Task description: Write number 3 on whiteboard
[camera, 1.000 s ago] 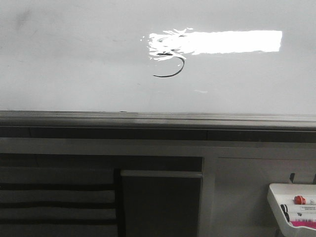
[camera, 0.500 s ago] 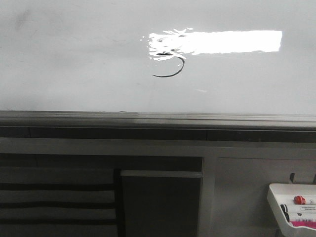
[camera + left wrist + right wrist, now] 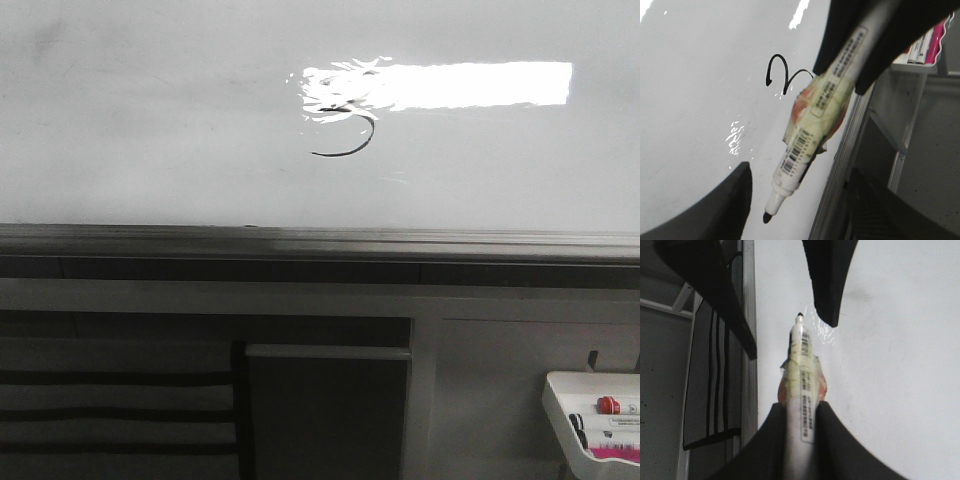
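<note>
**pixelmike:** So where's the number 3 [image 3: 347,132] at? Front view shows a thin black hook curve on the whiteboard [image 3: 150,130], with its top half washed out by the bright rectangular light reflection [image 3: 450,84].

**board_nerd:** Yep. The left wrist view is way clearer: two loops of black line [image 3: 785,75] on the glossy white surface [image 3: 695,100], just beside the marker [image 3: 810,130] that the left claw [image 3: 870,40] is open around. The marker is taped around the middle, barcode label showing, black tip [image 3: 767,218] bare and off to the side of the drawing. Can't tell if the tip touches the surface.

**pixelmike:** And the other arm?

**board_nerd:** The right claw [image 3: 800,435] is pinched shut on that same taped marker [image 3: 801,375], tip [image 3: 799,316] pointing along the board [image 3: 900,365] near the grey frame edge [image 3: 748,315].

**pixelmike:** Down in the corner of the front view there's a small white tray [image 3: 592,418] with a red-capped marker [image 3: 612,405] lying in it, well apart from the drawing, below the frame [image 3: 320,242].
</note>
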`<action>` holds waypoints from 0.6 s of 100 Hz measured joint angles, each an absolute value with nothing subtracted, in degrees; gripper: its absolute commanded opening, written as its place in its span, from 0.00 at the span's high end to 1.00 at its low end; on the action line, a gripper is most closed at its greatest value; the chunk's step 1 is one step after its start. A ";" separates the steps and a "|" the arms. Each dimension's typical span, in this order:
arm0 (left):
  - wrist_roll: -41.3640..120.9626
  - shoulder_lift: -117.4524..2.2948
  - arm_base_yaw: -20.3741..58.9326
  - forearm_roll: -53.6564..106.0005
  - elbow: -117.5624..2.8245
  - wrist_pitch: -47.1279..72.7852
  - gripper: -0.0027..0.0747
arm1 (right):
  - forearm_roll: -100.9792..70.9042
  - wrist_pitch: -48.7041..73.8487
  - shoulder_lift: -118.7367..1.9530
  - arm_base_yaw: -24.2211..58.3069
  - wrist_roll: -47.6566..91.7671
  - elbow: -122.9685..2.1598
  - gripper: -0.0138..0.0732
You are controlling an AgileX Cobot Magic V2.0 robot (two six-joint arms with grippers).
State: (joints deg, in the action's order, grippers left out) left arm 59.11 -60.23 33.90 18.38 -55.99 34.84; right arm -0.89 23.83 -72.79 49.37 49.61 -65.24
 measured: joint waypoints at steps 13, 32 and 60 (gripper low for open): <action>61.40 -62.11 33.90 17.61 -55.99 33.99 0.55 | -0.77 23.83 -72.79 49.82 49.61 -65.24 0.91; 61.81 -63.06 33.90 17.44 -55.99 32.25 0.65 | 0.76 23.83 -72.79 50.08 49.64 -65.24 0.91; 61.95 -63.06 33.90 17.44 -56.03 31.90 0.85 | 1.11 23.72 -72.86 50.08 49.85 -65.24 0.91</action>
